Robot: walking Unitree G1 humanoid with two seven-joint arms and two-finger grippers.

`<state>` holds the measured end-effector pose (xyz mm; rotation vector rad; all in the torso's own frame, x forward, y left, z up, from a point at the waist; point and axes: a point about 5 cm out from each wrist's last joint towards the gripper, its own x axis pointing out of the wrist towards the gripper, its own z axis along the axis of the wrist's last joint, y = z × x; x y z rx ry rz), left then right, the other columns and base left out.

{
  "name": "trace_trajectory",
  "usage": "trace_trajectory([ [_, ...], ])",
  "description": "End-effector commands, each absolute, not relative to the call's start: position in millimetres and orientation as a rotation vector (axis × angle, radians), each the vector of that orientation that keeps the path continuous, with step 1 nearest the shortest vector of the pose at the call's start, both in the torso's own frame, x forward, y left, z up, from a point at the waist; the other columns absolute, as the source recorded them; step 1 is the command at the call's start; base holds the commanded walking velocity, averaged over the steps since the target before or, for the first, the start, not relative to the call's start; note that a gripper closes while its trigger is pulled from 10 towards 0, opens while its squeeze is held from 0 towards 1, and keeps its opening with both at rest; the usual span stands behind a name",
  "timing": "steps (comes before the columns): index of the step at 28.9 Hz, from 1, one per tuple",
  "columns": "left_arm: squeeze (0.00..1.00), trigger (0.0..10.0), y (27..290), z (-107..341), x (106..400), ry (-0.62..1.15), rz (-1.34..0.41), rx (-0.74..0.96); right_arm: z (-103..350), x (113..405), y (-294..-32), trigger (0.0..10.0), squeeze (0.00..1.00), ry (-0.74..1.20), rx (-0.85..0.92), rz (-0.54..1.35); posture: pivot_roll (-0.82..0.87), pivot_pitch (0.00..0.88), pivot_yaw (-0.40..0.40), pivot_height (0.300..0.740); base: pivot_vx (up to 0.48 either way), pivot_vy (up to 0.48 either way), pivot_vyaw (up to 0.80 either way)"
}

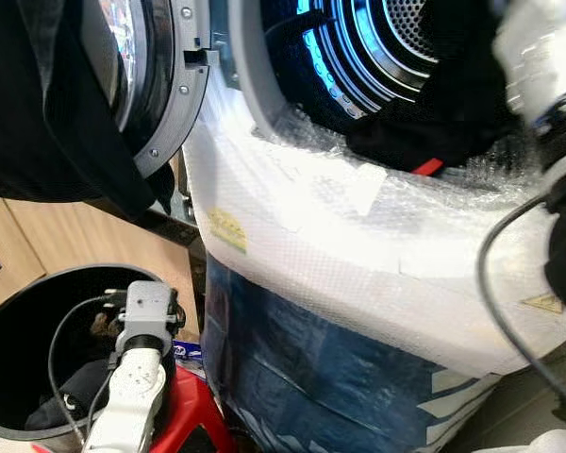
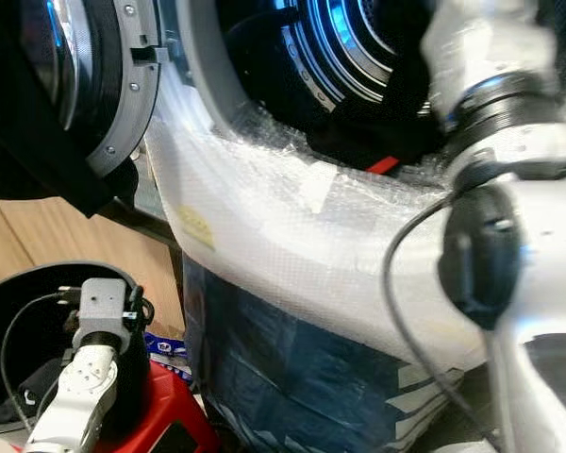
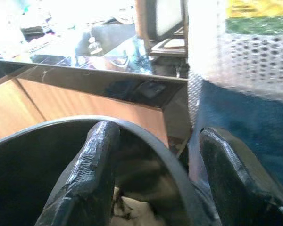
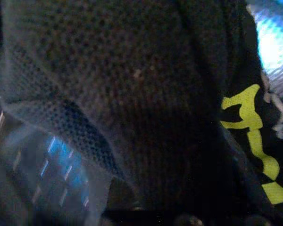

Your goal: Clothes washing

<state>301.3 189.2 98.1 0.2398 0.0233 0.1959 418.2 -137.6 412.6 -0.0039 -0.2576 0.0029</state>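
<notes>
**Right arm reaching into the drum, left gripper over the bucket**

Nearest the robot, the left gripper is hanging over the black bucket with its two black fingers spread apart and holding nothing; one finger is sitting inside the rim and the other outside it. Dark and pale clothes are lying low in the bucket. A red stool is standing just beside the bucket, squeezed against the blue-wrapped lower body of the washing machine, leaving little room between them.

Above, bubble wrap is covering the machine's front, bulging up to the lower lip of the opening. The round door is swinging open on the robot's left, with a black garment draped over it.

Farther in, the right arm is reaching into the blue-lit drum. A dark garment is spilling across the opening's lower edge, a red bit showing. In the right wrist view, black mesh fabric with yellow lettering is pressing close to the lens; whether the right gripper is open or closed cannot be told
</notes>
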Motion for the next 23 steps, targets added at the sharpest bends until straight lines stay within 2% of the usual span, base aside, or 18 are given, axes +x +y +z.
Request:
trace_trajectory([
  [1, 0.00, 10.0, 188, 102, 301, 0.004, 0.182, 0.264, 406, 420, -137, 10.0, 0.00, -0.230, -0.043, 0.017, 0.05, 0.000, -0.051, 0.740, 0.000, 0.000, 0.00],
  [5, 0.00, 10.0, 182, 107, 304, -0.021, 0.135, 0.272, 383, 425, -127, 10.0, 0.00, -0.166, -0.091, 0.056, 0.05, 0.000, -0.050, 0.740, 0.000, 0.000, 0.00],
  [6, 0.00, 10.0, 182, 107, 305, -0.019, 0.134, 0.278, 380, 425, -125, 10.0, 0.63, -0.161, -0.103, 0.064, 0.05, 0.000, -0.051, 0.740, 0.000, 0.000, 0.00],
  [7, 0.00, 10.0, 182, 107, 307, -0.015, 0.134, 0.278, 376, 426, -120, 10.0, 1.00, -0.152, -0.135, 0.086, 0.05, 0.000, -0.052, 0.740, 0.000, 0.000, 0.00],
  [18, 0.00, 10.0, 176, 107, 305, -0.021, 0.094, 0.279, 371, 425, -104, 10.0, 1.00, -0.160, -0.247, 0.148, 0.05, 0.000, -0.060, 0.740, 0.000, 0.000, 0.00],
  [23, 0.00, 10.0, 177, 113, 305, -0.040, 0.114, 0.252, 379, 424, -107, 10.0, 1.00, -0.186, -0.190, 0.145, 0.07, 0.000, -0.067, 0.740, 0.000, 0.000, 0.00],
])
